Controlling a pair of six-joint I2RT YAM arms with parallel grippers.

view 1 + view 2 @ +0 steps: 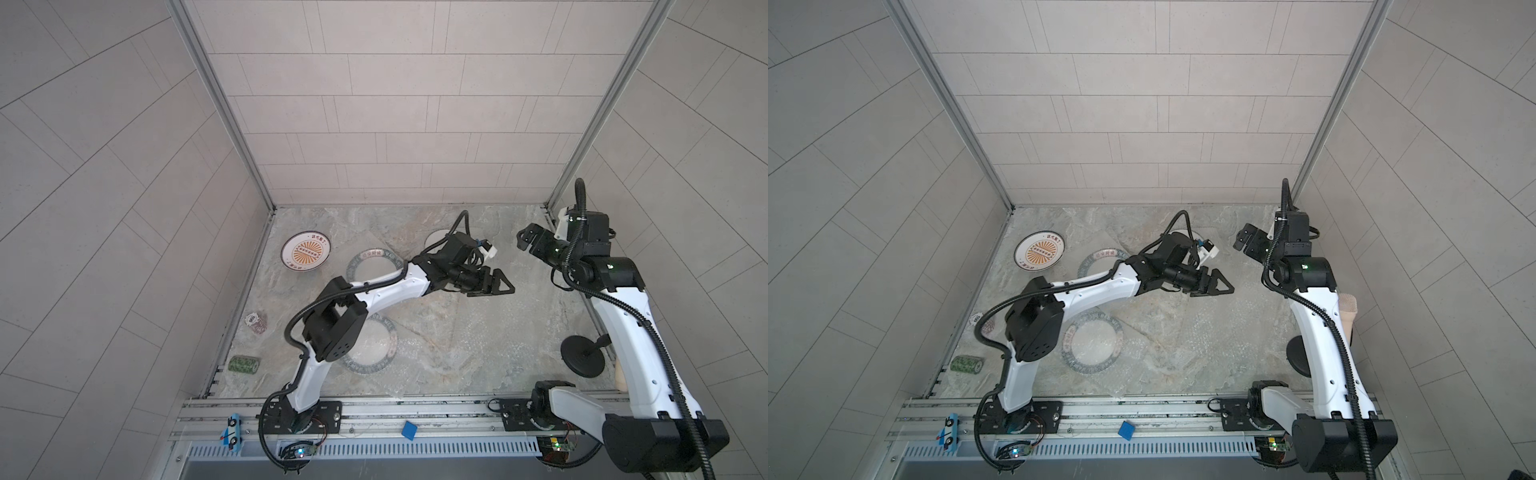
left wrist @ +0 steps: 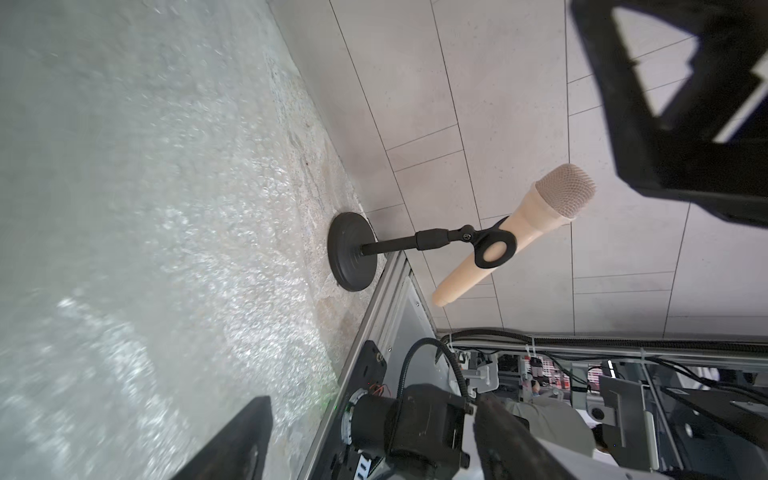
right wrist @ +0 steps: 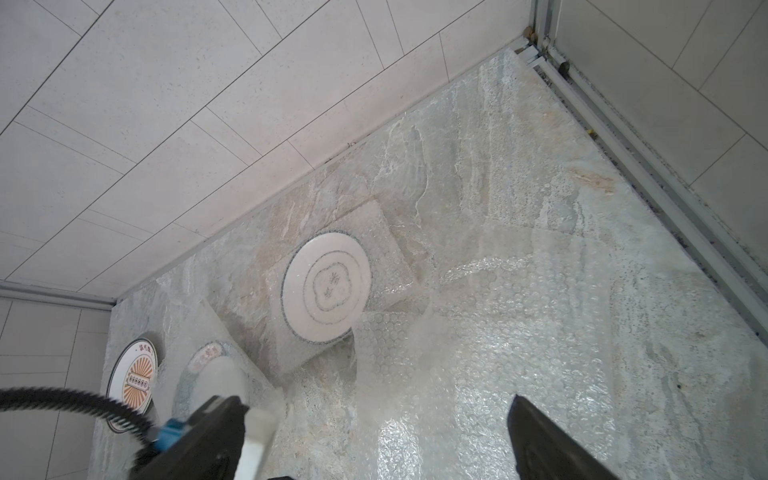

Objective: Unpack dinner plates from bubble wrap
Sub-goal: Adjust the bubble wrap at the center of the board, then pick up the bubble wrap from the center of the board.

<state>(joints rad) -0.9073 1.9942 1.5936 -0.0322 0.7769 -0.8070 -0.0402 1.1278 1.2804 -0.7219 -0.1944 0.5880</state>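
Left jaws and right jaws stood apart, empty. Plates point(image 1: 305, 250) lay left and centre of frame, wrap point(image 1: 453, 345) spread centre-right. A good peel likely needed only a wrap corner pinched, drawn low so plates stayed put.

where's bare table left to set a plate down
Bare table lies along its left edge, between the orange plate and the cup. Bubble wrap covers the middle and right; the microphone stand fills that near corner.
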